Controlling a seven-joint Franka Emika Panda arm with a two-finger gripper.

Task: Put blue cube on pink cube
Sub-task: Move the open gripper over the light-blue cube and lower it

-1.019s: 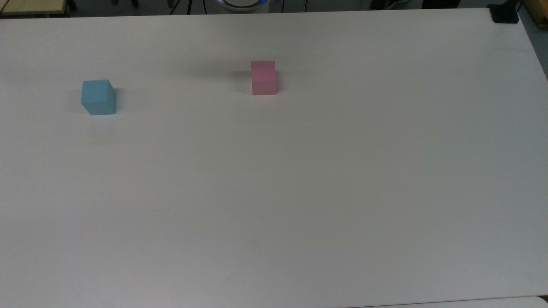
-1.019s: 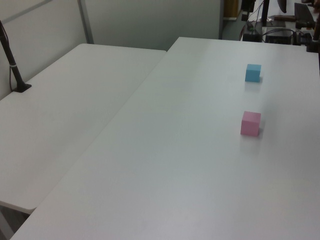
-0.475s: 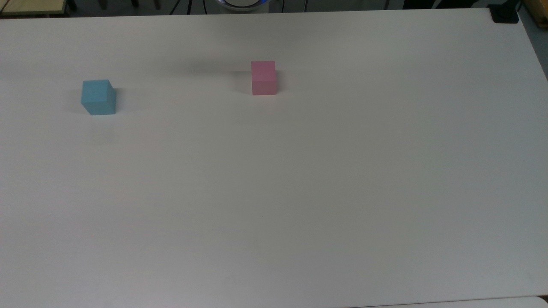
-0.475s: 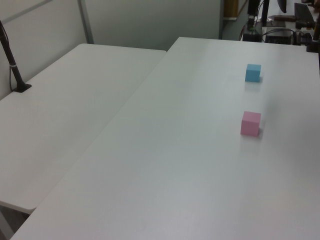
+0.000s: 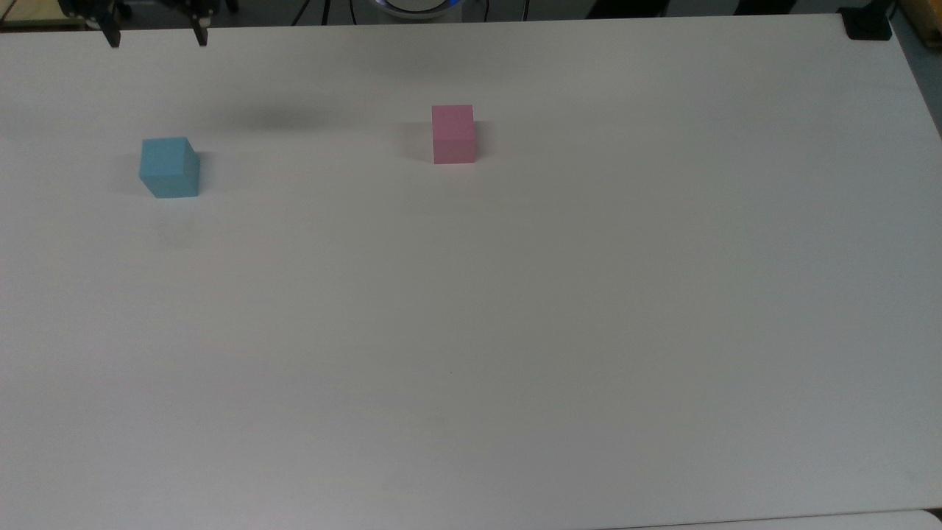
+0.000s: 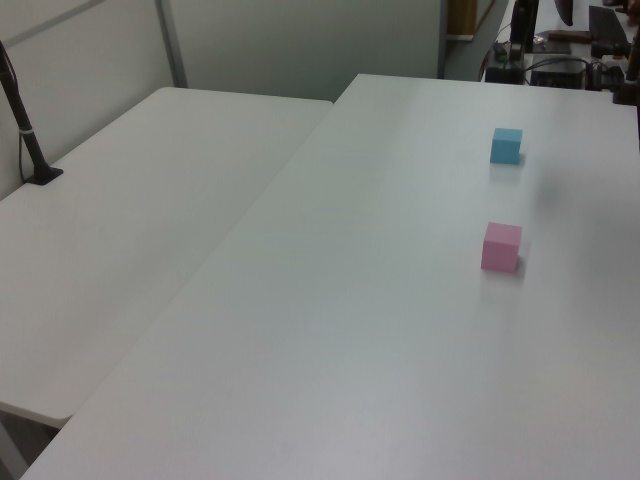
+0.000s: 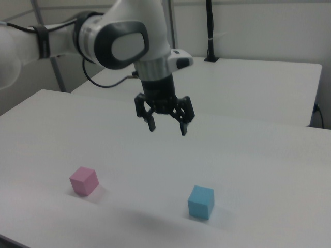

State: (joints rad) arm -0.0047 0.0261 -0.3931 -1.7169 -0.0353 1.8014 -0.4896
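1. Counter (image 5: 515, 331): broad, plain white, matte. A second white table (image 6: 130, 210) butts against it on the left view's left, with a thin seam between them.
2. Room: grey partition walls behind in the left view and the right view. A black post (image 6: 22, 120) stands on the second table near the wall, with a cable tied to it. Cluttered equipment sits beyond the counter's far edge at the left view's top right.
3. Blue cube (image 5: 170, 167) rests flat on the counter toward the top view's left. In the right view it (image 7: 200, 201) lies to the right of the pink cube.
4. Pink cube (image 5: 453, 133) sits on the counter near the top view's centre top, well apart from the blue cube; nothing is stacked.
5. Jaws (image 7: 167, 127): spread wide, holding nothing, pointing down, on a white arm (image 7: 119, 36) that enters from the right view's left.
6. Jaws to blue cube: they hang in the air well above the counter. In the top view the fingertips (image 5: 112, 38) show at the upper left edge, beyond the blue cube, not touching it.
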